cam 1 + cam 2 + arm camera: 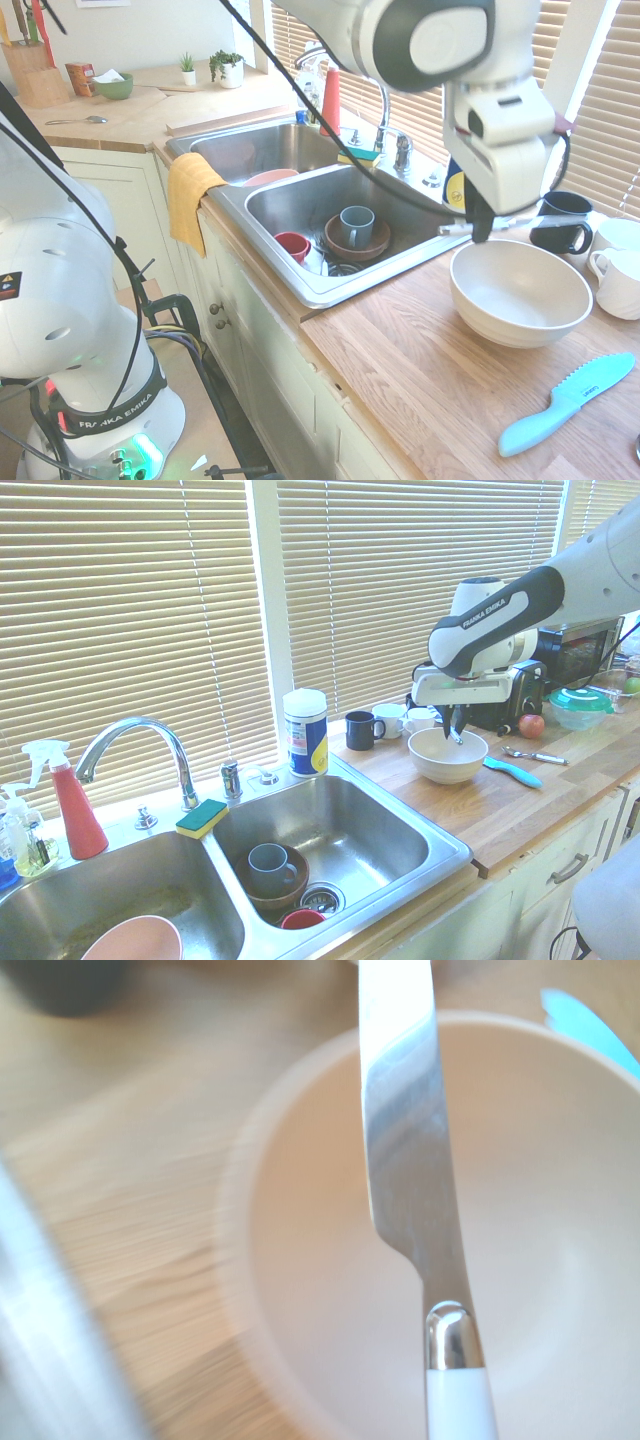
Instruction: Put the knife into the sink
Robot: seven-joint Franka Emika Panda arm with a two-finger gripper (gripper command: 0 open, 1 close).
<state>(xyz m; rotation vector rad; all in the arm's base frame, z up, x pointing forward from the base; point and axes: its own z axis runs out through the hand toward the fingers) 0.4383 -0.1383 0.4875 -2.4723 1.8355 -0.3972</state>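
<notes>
pincer (481,232) clamps slim shiny steel knife (405,1150) w/ white handle, level above round cream bowl (520,293) on wood-grain tabletop (420,370), by stainless sink (330,290), window blinds behind.

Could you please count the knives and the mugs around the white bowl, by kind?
Knives: 2 (table knife in the hand, turquoise knife)
Mugs: 3 (dark mug, far white mug, near white mug)
Total: 5
</notes>
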